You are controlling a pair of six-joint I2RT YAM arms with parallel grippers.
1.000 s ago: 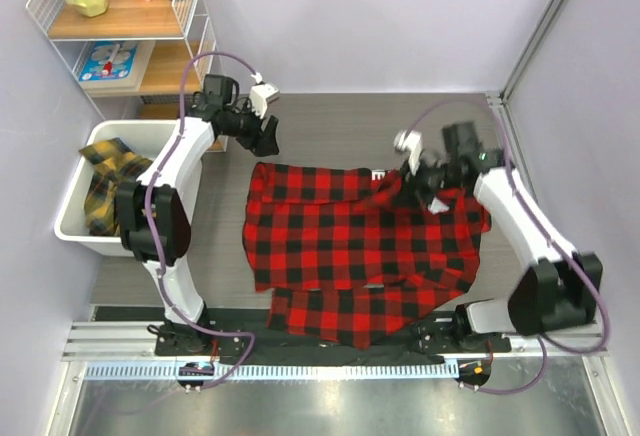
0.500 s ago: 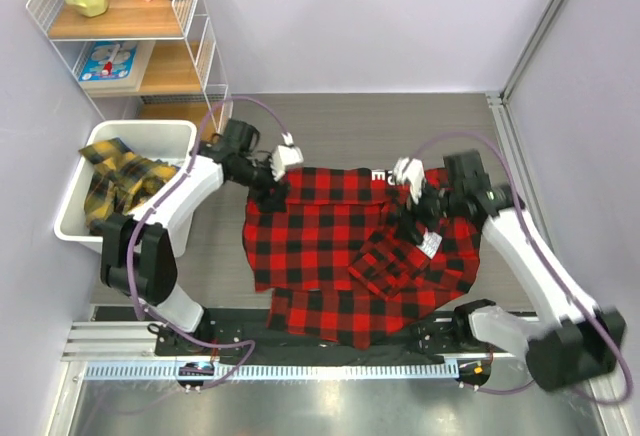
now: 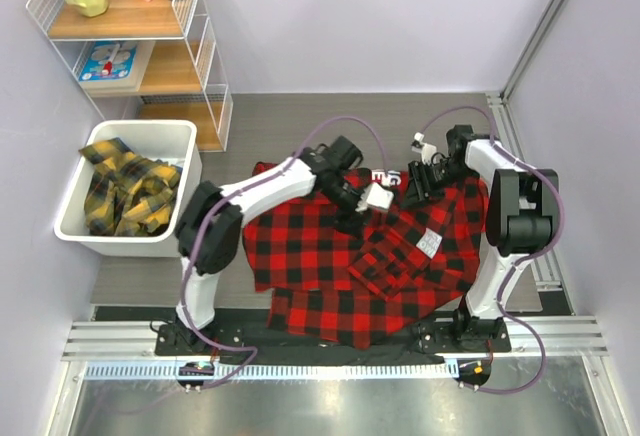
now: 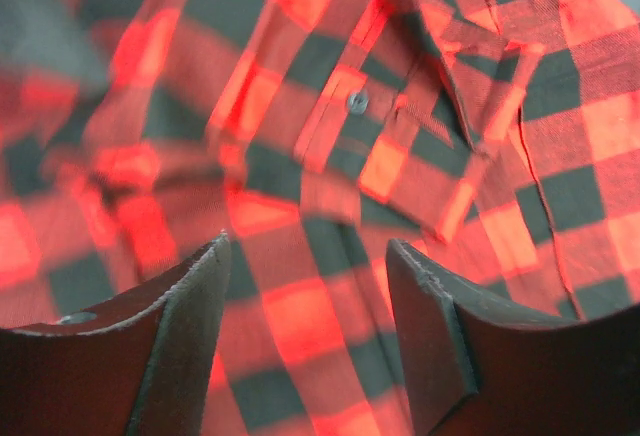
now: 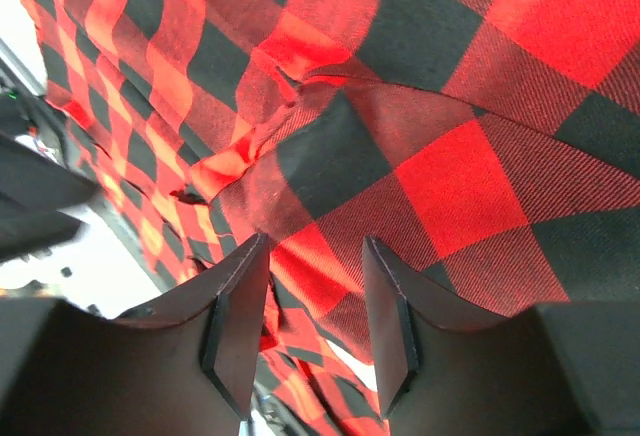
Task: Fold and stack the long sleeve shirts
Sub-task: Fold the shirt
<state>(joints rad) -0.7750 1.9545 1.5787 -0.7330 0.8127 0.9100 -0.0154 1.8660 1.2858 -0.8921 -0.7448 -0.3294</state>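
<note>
On one worktop [image 3: 300,126] we log one red-and-black shirt [image 3: 300,246], part-folded; one white bin [image 3: 120,241] to its left holds yellow-and-black shirts [image 3: 125,191], count unclear. Left end effector [image 4: 305,246] and right end effector [image 5: 312,241] over the red shirt: jaws parted, gripping nothing.

Fixed high above the near edge, looking down over the whole tabletop [image 3: 300,126]. Two more close over the red shirt [image 3: 300,246], peering past their own fingers [image 4: 190,356]; shirt shared by all.

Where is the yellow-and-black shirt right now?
The yellow-and-black shirt lies in the white bin at the top view's left, just below the wire shelf, apart from the red shirt.
</note>
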